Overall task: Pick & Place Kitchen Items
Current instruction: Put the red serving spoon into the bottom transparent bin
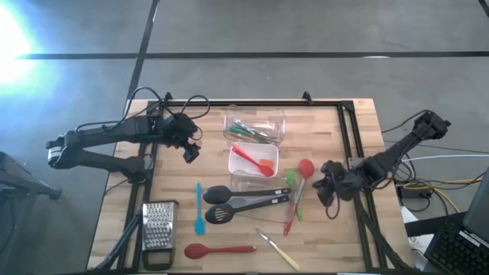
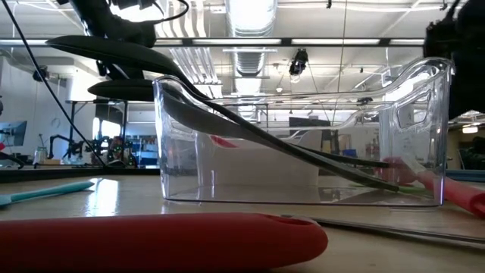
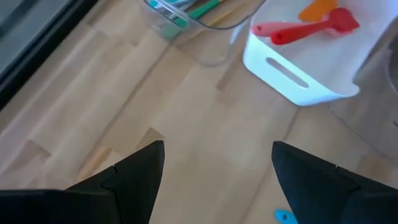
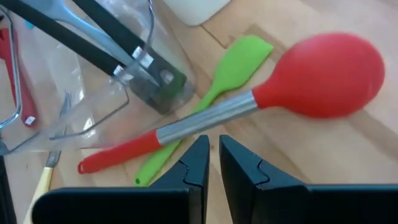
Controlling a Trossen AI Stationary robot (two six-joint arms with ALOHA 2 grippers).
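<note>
My left gripper point(image 1: 189, 151) point(image 3: 217, 180) hangs open over bare wood, near the white tub point(image 3: 292, 81) that holds a red spatula point(image 3: 317, 28). My right gripper point(image 1: 325, 191) point(image 4: 213, 155) is shut and hovers just short of a red spoon with a steel shaft point(image 4: 323, 74) and a green spatula point(image 4: 239, 59), both flat on the table. Two black ladles point(image 1: 221, 205) lean over the rim of a clear tub point(image 2: 303, 136), their handle ends point(image 4: 155, 81) inside it. A teal spatula point(image 1: 199, 208) and a red spoon point(image 1: 218, 250) lie nearer the front.
A far clear tub point(image 1: 254, 126) holds green and teal tools. A steel grater point(image 1: 159, 233) lies at the front left, and a pale-handled tool point(image 1: 279, 248) lies near the front. Bare wood shows on the table's left side point(image 1: 137, 191).
</note>
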